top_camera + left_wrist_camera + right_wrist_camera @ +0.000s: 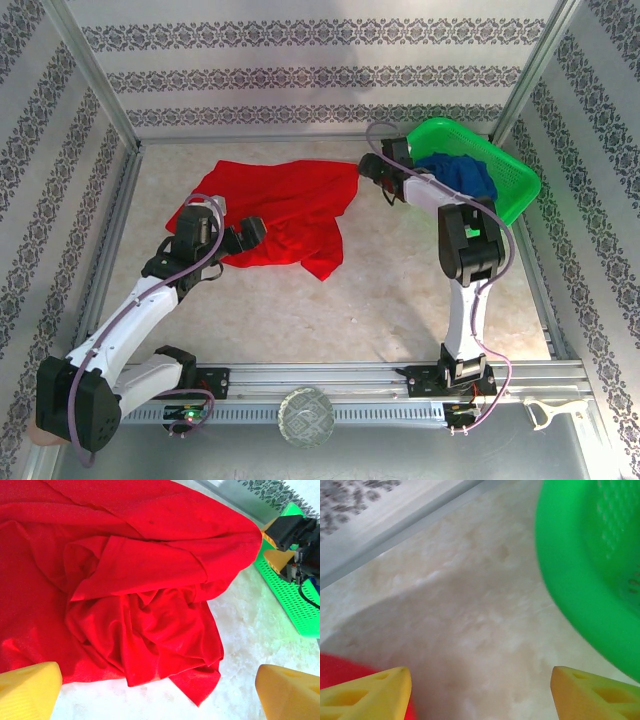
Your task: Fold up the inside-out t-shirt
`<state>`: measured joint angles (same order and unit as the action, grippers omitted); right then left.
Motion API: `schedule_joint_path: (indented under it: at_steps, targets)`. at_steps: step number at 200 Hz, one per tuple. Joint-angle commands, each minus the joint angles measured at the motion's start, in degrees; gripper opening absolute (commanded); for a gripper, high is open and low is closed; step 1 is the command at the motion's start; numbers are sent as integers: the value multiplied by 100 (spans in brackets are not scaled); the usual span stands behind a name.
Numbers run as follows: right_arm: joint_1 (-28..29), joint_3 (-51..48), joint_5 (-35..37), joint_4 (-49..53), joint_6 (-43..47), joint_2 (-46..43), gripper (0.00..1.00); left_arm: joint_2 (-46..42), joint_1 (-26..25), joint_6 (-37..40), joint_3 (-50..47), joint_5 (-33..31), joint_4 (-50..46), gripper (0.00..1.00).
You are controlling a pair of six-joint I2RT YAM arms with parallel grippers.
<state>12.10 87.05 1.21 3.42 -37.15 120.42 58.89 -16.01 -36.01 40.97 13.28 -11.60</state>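
The inside-out t-shirt [283, 203] is a bright red, wrinkled heap on the far left half of the table, bunched into folds [145, 605] with a loose corner pointing toward the near side. My left gripper [233, 225] hovers at the shirt's near edge. In the left wrist view the left gripper [160, 700] is open, its yellow fingertips [27, 690] wide apart over the cloth's edge. My right gripper [374, 170] is just off the shirt's right corner. In the right wrist view the right gripper [482, 695] is open over bare table, with a sliver of the red shirt [335, 672] beside its left finger.
A green perforated basket [515, 185] stands at the back right, holding a dark blue garment [462, 172]; its rim [580, 590] is close to my right gripper. Patterned walls and a metal frame enclose the table. A metal rail runs along the near edge.
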Motion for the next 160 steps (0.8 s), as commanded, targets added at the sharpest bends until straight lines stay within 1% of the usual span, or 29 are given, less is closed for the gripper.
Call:
schedule_joint_path:
  at_steps: [1,24,42,59,79,102,114,138,160]
  targets:
    - [-235,495,707,226,172,400,74,-96,53,-106,82,87,-185,99]
    - [-359,1055,1390,421,169,743,74,-242,49,-177,-7,92,-254,99]
    - [-455,1390,1734,440,181,957,74,-318,47,-146,-53,62,-321,99]
    - [-541,1626,1578,517,196,1027,73,-276,56,18,1,-53,-462,99]
    - [-475,1476,997,377,318,741,72,-95,124,155,69,-179,-508,99]
    - [-301,884,150,150,260,54,72,203,418,121,128,-140,-361,99]
    - [-128,293,-121,-41,206,-415,72,404,664,76,192,-213,-338,99]
    - [294,-702,-328,117,40,-1357,72,1032,1293,77,428,-109,-344,99]
    - [815,-1810,-329,242,-120,-2277,73,1638,2064,-69,615,165,-361,99]
